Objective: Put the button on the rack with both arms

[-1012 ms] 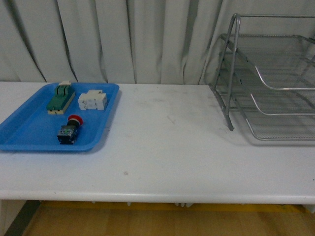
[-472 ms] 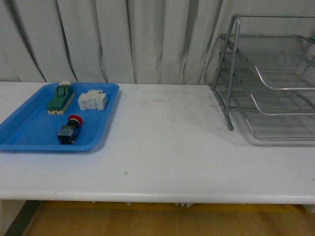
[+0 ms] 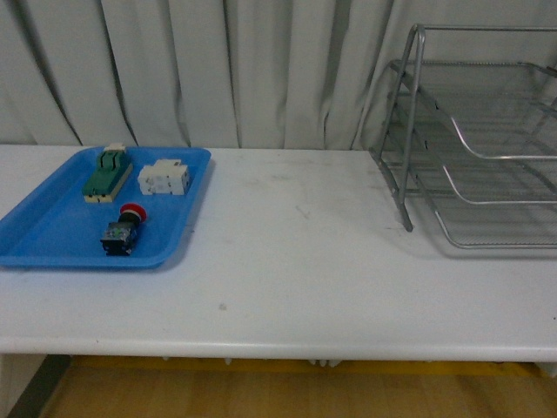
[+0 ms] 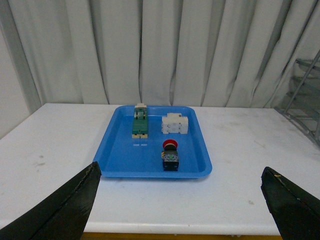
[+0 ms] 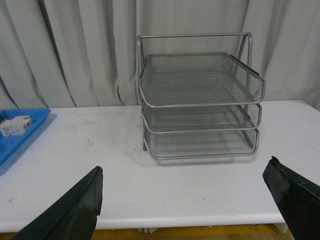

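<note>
White table — button, 3-tier rack

The tray is bright blue. On it, the button has a red cap and a dark body, one switch is green and cream, and one block is white. The rack is silver wire mesh. The table is white, and the curtain is pale grey.
</note>
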